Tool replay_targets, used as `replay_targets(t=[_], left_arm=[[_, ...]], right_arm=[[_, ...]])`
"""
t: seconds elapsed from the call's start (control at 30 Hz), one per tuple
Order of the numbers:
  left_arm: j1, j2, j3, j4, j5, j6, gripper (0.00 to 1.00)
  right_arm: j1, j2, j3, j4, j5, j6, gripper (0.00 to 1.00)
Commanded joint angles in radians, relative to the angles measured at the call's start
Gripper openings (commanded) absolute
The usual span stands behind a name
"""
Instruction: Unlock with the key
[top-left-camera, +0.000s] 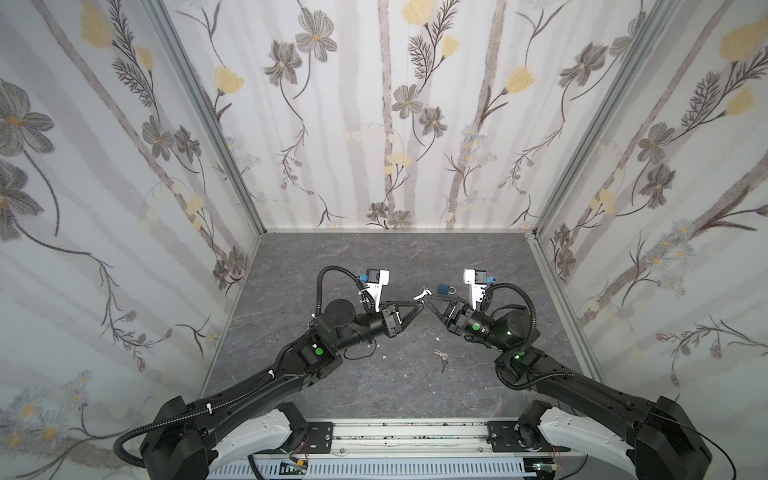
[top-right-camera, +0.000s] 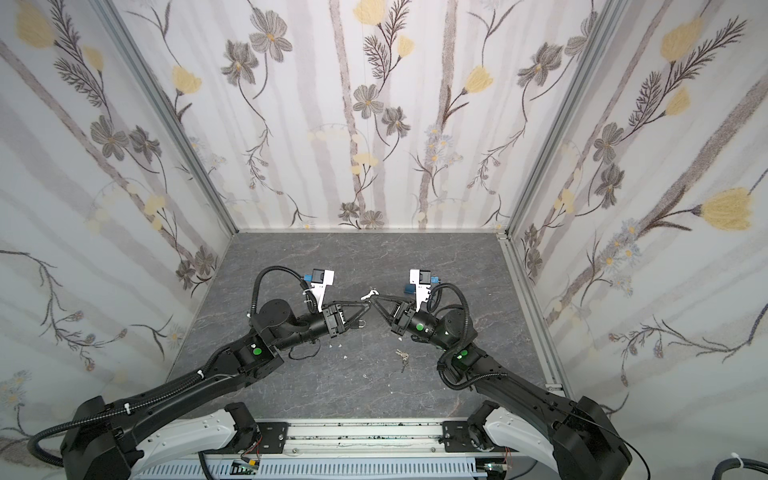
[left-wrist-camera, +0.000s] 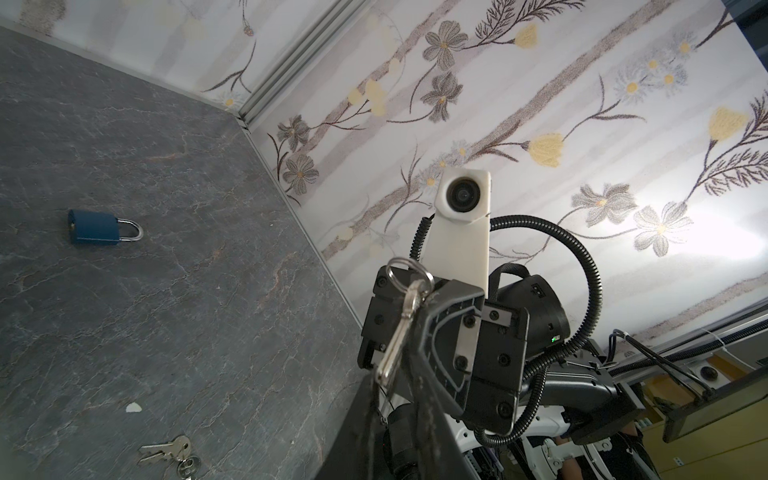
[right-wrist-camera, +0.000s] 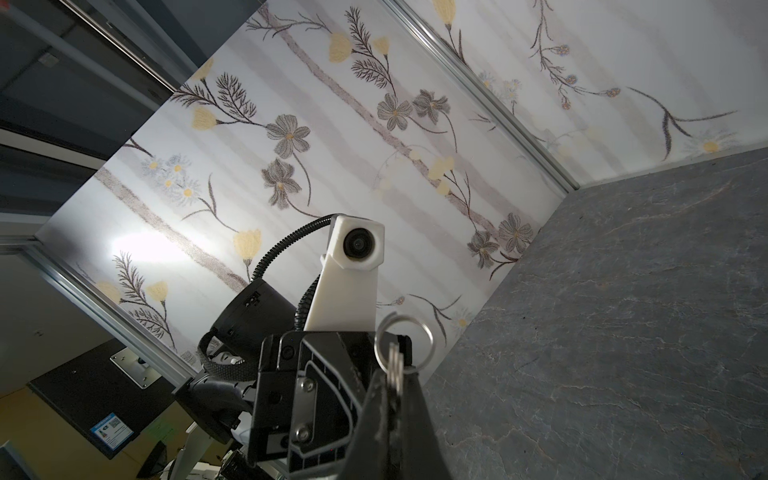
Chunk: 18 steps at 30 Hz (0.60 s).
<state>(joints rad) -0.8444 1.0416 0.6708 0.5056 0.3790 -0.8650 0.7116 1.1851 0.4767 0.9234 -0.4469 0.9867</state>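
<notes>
R pincer (top-left-camera: 427, 300) clenched on key (left-wrist-camera: 397, 328) mid-air, L pincer (top-left-camera: 419, 306) near-closed round blade, can't tell if gripping; prob. regrasp handover before padlock (top-left-camera: 444, 289).

No readable text is showing anywhere. The right wrist view is catching a blue sticker (right-wrist-camera: 112, 431) with a QR-like code. It is sitting on a dark panel (right-wrist-camera: 79, 395) outside the enclosure, on the left side, and its print is coming through too small to read.

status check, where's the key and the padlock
Right gripper shut on key. Left gripper at key too, grip unclear. Padlock on table, untouched. Nothing in the way.
</notes>
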Motion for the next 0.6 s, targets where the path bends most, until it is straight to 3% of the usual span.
replay_targets(t=[0.0,0.17,0.33,0.47,0.57], left_arm=[[-0.003,0.003,0.014,0.054,0.015,-0.003,0.13],[-0.005,0.003,0.017,0.054,0.016,0.000,0.00],[-0.005,-0.019,0.018,0.001,-0.025,0.021,0.00],[0.001,-0.030,0.067,-0.182,-0.053,0.058,0.00],[0.007,-0.015,0.154,-0.430,-0.066,0.113,0.00]], right_arm=[[0.005,-0.002,0.001,0.065,-0.019,0.013,0.00],[0.008,-0.007,-0.001,0.069,-0.022,0.015,0.00],[0.008,-0.010,-0.003,0.055,-0.022,0.006,0.00],[-0.002,-0.028,-0.014,0.005,0.009,-0.008,0.24],[-0.027,-0.065,-0.028,-0.069,0.046,-0.045,0.30]])
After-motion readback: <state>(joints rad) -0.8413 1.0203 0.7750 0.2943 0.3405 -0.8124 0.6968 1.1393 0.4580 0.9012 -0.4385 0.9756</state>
